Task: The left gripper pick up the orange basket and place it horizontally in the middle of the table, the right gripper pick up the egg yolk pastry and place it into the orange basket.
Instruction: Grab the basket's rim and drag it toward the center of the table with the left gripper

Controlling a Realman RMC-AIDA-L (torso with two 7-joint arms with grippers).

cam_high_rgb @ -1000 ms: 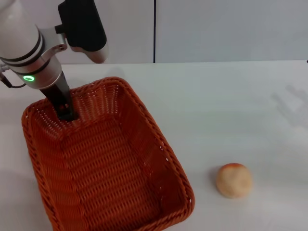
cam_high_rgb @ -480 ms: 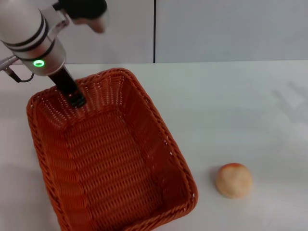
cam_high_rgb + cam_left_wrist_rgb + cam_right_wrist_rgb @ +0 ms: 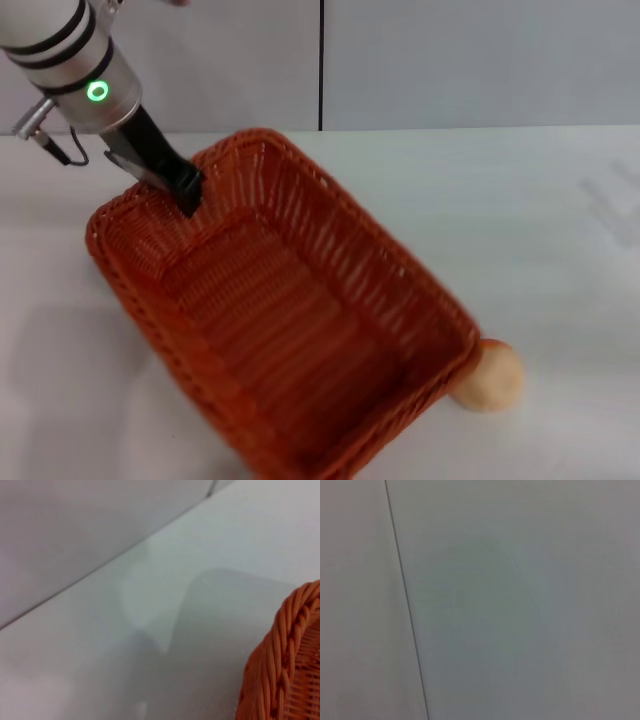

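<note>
Left tool pinches the woven orange basket's braided rim; round pastry alongside.

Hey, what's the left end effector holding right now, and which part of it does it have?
The left end effector holds the orange basket by the braided rim of its far short wall.

The big rectangular wicker basket my left pincer grips is burnt orange all over, woven in tight ribbed rows with a braided rim. My pincer's slim fingers are black, and above them my silver-white arm carries black bands and a glowing green ring. At the basket's corner farthest from my pincer, the small round pastry is pale tan. The flat tabletop is plain white.
</note>
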